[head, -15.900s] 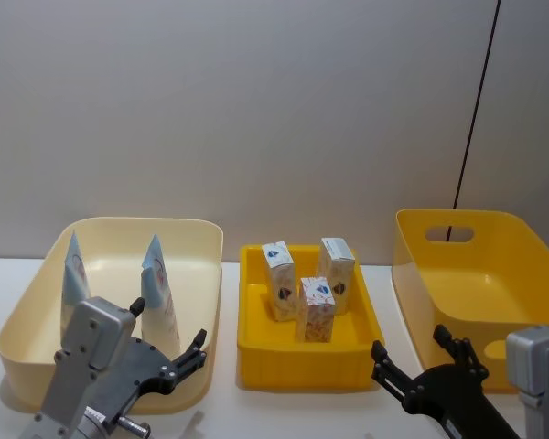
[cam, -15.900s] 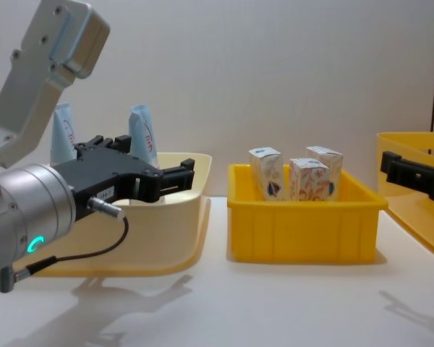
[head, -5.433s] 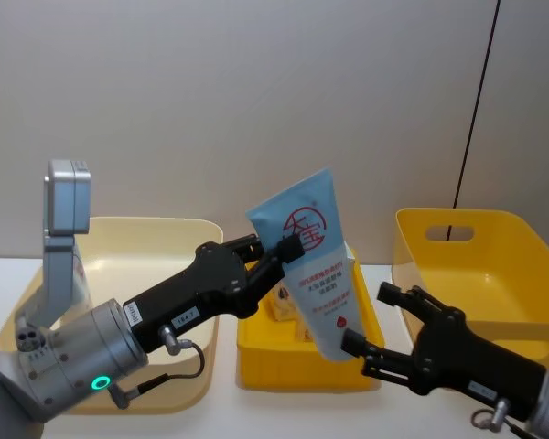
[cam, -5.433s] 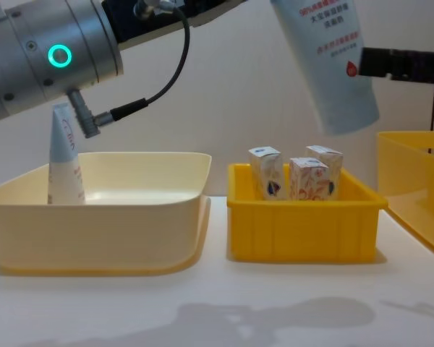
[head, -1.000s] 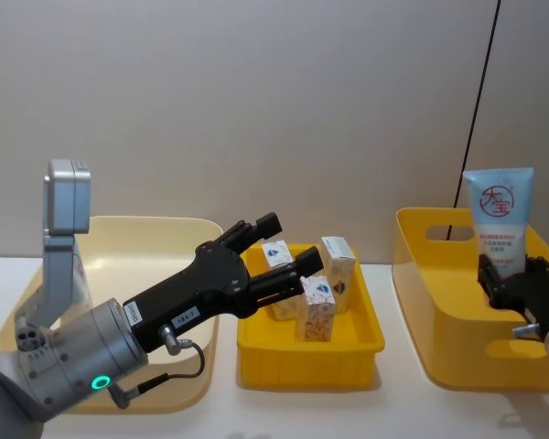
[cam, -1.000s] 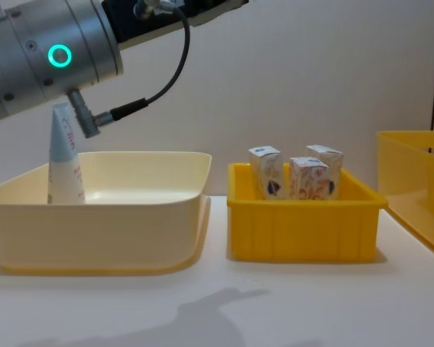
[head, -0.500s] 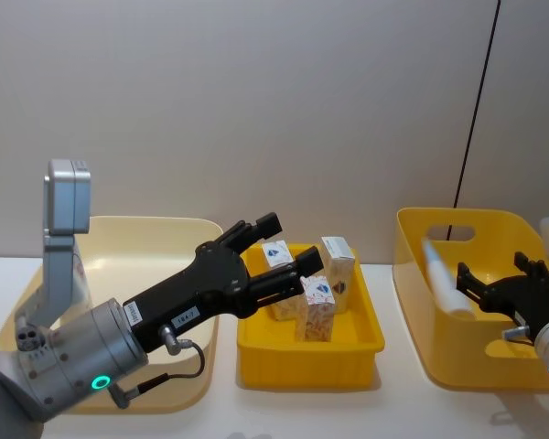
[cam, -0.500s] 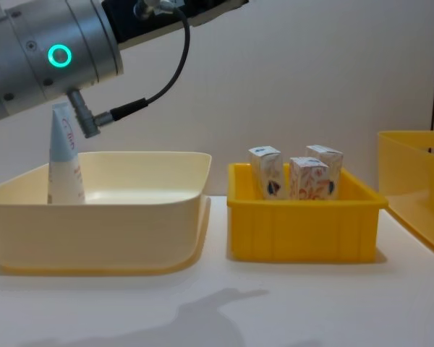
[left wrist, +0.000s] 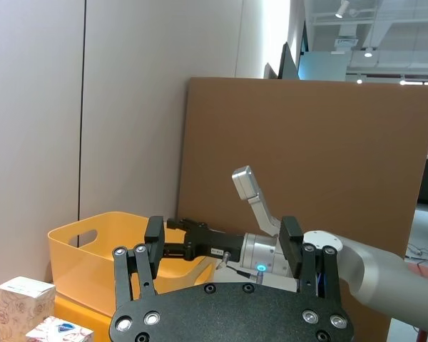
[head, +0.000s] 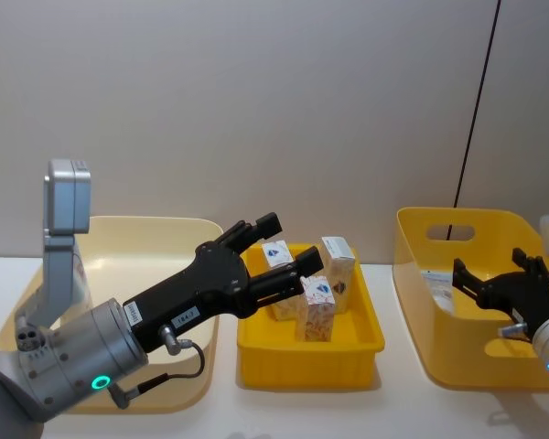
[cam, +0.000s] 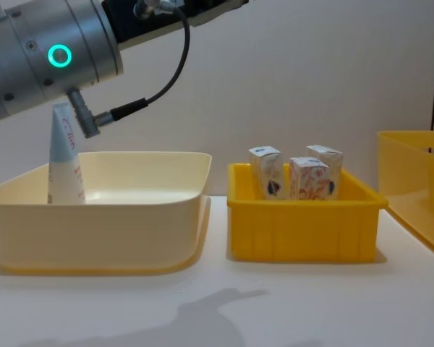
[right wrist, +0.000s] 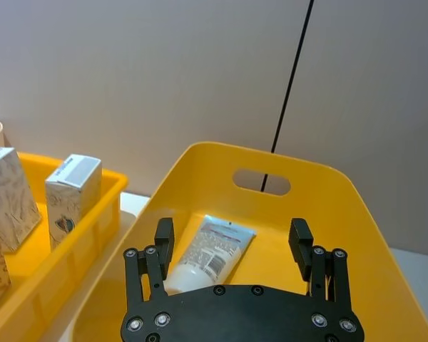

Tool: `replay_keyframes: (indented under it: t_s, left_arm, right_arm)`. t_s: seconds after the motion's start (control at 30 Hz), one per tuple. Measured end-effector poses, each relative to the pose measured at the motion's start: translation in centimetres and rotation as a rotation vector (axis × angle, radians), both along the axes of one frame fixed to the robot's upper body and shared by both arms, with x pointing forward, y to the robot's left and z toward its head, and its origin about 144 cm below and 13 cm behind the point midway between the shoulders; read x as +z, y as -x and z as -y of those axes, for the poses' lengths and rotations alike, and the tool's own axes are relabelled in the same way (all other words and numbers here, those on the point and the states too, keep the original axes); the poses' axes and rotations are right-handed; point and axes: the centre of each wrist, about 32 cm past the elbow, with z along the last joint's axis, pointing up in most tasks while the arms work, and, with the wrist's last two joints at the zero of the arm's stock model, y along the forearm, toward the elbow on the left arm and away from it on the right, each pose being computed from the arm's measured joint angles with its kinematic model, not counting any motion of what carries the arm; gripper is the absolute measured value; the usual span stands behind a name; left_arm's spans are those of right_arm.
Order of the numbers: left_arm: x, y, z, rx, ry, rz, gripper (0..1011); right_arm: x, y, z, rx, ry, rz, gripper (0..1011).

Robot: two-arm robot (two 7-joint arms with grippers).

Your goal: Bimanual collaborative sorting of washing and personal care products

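You have one pale blue-white tube (right wrist: 207, 253) lying flat on the floor of the deep yellow bin (right wrist: 346, 214) on the right, small print facing up, its flat crimped end toward the handle-slot wall. A second tube (cam: 64, 155) stands upright, crimp on top, at the left side of the cream bin (cam: 130, 224). In the middle yellow tray (head: 311, 352) your white, orange-swirled cartons stand upright and close together: left carton (head: 278, 268) and right carton (head: 336, 262) behind, front carton (head: 317, 309) between them

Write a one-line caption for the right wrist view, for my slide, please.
Right gripper, fingers open, hangs over the yellow handled bin where one squeeze tube lies flat on the floor.
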Motion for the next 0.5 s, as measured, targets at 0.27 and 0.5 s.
replay_keyframes:
  t_s: [0.27,0.5]
  left_arm:
    - [0.0,0.0,0.0,0.000,0.000,0.000,1002]
    - [0.0,0.0,0.0,0.000,0.000,0.000,1002]
  right_arm:
    - [0.6,0.3,-0.1,0.036,-0.020,0.083,1001]
    - [1.2,0.8,-0.2,0.073,-0.046,0.169,1001]
